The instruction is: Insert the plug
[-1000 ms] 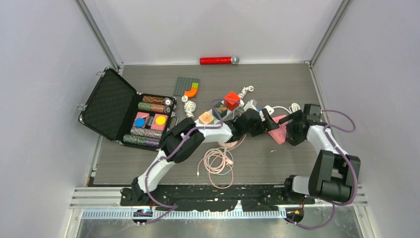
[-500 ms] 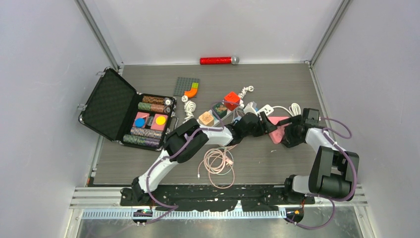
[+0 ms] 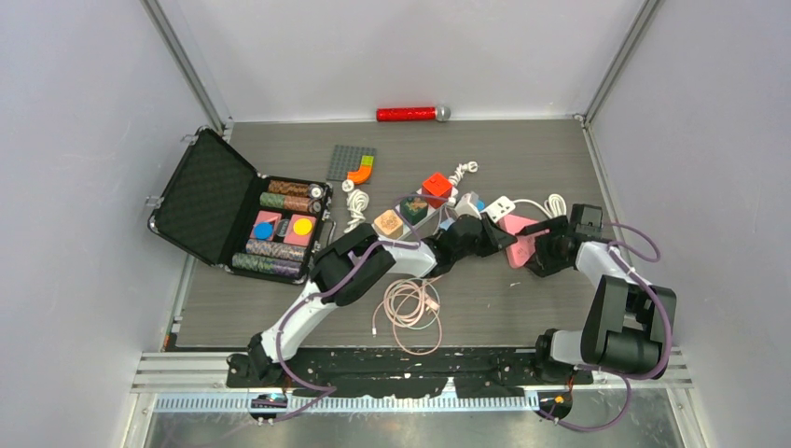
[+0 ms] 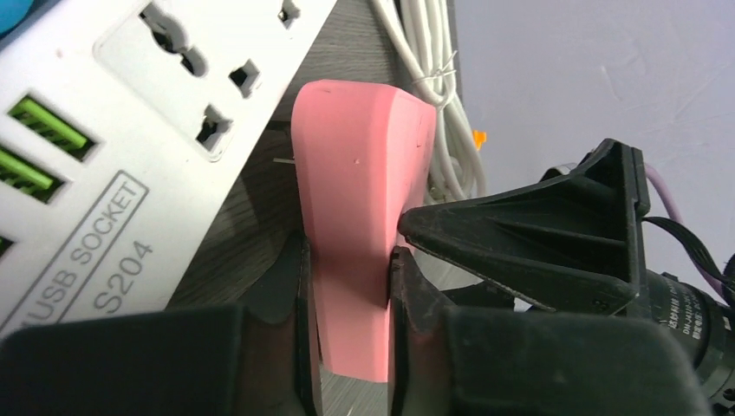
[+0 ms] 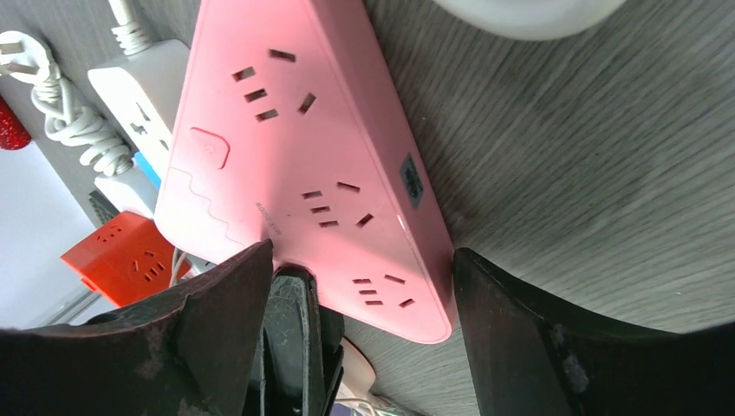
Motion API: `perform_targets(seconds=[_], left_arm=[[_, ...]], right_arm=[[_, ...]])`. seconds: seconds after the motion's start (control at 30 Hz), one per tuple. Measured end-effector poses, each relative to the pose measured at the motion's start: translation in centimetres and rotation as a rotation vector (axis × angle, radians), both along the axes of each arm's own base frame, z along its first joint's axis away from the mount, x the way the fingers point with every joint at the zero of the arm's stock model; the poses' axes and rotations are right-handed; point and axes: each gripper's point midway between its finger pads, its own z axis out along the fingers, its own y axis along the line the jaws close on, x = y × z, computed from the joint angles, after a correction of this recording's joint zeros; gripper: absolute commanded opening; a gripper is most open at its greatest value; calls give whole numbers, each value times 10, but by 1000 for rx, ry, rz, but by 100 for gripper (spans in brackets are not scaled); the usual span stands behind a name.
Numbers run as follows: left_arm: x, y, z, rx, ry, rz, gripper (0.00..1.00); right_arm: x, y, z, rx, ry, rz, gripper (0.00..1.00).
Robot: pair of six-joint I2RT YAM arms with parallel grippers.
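Pink triangular power strip (image 3: 519, 241) is sitting right of centre on the wood-grain table (image 3: 560, 159) in the top view. Left gripper (image 4: 347, 269) is pinching its thin edge, with both fingers clamped tight on the pink plastic. Right gripper (image 5: 360, 260) is hanging spread wide around the strip's corner, gripping it. White plug (image 5: 10, 54) with its bundled cord is lying loose at the upper left of the right wrist view, well apart from both claws. White USB power strip (image 4: 130, 130) is lying just beside the pink one.
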Motion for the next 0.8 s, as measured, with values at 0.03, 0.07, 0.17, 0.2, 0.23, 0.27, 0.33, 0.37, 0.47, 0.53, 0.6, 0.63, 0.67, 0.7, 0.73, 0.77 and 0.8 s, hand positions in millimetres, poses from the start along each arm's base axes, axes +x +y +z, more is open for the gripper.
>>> perform_targets(seconds=[0.03, 0.07, 0.17, 0.2, 0.23, 0.27, 0.33, 0.37, 0.47, 0.53, 0.6, 0.63, 0.67, 0.7, 0.73, 0.77, 0.8], left_arm=[[1, -1, 2, -12, 0, 2, 0], [2, 0, 4, -21, 1, 5, 0], [2, 1, 4, -36, 0, 7, 0], [3, 3, 3, -39, 0, 10, 0], [3, 3, 3, -44, 0, 12, 0], [5, 6, 3, -45, 2, 16, 0], [5, 10, 5, -42, 5, 15, 0], [5, 12, 6, -37, 9, 13, 0], [6, 19, 9, -26, 25, 2, 0], [9, 25, 13, -14, 46, -13, 0], [13, 31, 19, -6, 63, -21, 0], [14, 33, 22, -6, 70, -27, 0], [15, 35, 25, -9, 78, -34, 0], [16, 37, 29, -15, 88, -39, 0], [17, 39, 32, -20, 98, -46, 0], [17, 40, 35, -23, 102, -48, 0], [19, 42, 37, -27, 107, -50, 0]], right_arm=[[1, 0, 1, 2, -7, 0, 80], [1, 0, 3, 2, -13, 1, 81], [1, 1, 4, 3, -17, 6, 85], [0, 1, 5, 3, -16, 8, 86], [-1, 2, 6, 2, -18, 11, 89], [-1, 2, 8, -2, -22, 15, 92], [-2, 2, 13, -14, -39, 26, 93], [-2, 2, 17, -24, -53, 35, 93], [-2, 1, 34, -60, -120, 66, 94], [-1, 2, 51, -87, -187, 93, 94], [-1, 3, 66, -107, -248, 112, 94], [-2, 4, 74, -118, -281, 124, 94], [-3, 6, 80, -124, -308, 134, 94], [-4, 7, 85, -130, -329, 143, 94], [-5, 8, 89, -136, -346, 153, 95], [-6, 9, 91, -140, -357, 160, 95], [-7, 10, 93, -142, -368, 167, 95]])
